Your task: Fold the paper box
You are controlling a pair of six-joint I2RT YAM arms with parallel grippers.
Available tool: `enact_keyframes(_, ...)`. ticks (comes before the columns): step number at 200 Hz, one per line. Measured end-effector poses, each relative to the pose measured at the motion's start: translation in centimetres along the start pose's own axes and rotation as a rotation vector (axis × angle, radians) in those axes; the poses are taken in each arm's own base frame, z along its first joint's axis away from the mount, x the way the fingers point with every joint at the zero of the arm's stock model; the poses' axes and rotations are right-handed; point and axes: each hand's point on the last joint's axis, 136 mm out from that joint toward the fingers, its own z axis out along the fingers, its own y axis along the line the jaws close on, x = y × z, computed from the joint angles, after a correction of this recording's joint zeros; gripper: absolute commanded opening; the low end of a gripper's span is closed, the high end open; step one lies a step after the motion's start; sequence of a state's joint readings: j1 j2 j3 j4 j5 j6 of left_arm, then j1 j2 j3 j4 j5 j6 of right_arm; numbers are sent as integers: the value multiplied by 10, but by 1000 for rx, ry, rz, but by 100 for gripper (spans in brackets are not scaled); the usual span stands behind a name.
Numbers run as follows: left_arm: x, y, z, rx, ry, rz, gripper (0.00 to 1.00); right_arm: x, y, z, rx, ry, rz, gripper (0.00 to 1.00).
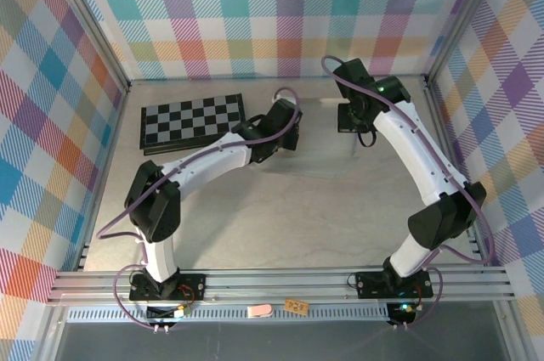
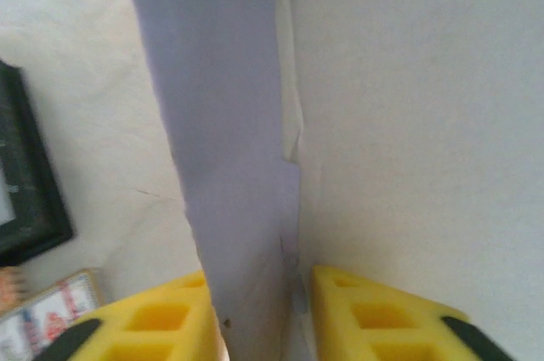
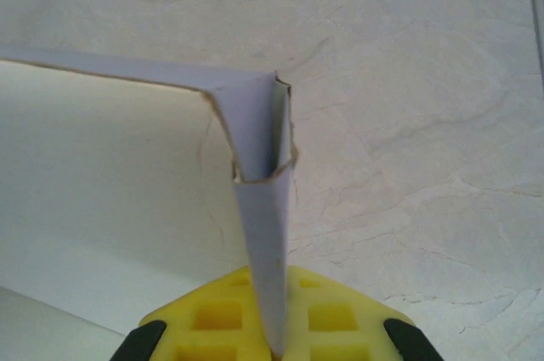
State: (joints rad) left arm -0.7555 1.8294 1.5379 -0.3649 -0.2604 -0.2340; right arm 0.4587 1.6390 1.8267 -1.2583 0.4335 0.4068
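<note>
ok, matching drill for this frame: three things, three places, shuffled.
1. black-and-white checkerboard
2. lavender-purple paper box
3. small patterned card pack

A. pinched in the right tool
B. just beside the left tool, in the left wrist view's bottom-left corner
C. flat on the far-left part of the table

Pairs: 1-C, 2-A, 3-B

There was one thin lavender-purple paper box (image 2: 221, 123) with a cream-white reverse, one flat black-and-white checkerboard (image 1: 191, 116) at far left, one small patterned card pack (image 2: 51, 314), and two yellow-fingered graspers: left end effector (image 2: 259, 314), right end effector (image 3: 274, 335).
</note>
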Motion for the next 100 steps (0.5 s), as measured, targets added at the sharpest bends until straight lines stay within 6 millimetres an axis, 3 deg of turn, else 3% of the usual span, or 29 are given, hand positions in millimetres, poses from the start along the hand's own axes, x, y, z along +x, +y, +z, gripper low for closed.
enact_keyframes(43,-18,5,12,231,-17,-151,37,-1,2,-4,-22,-9,3,0)
enact_keyframes(100,-30,-4,6,395,-10,-193,37,-1,3,-5,-31,-10,5,0)
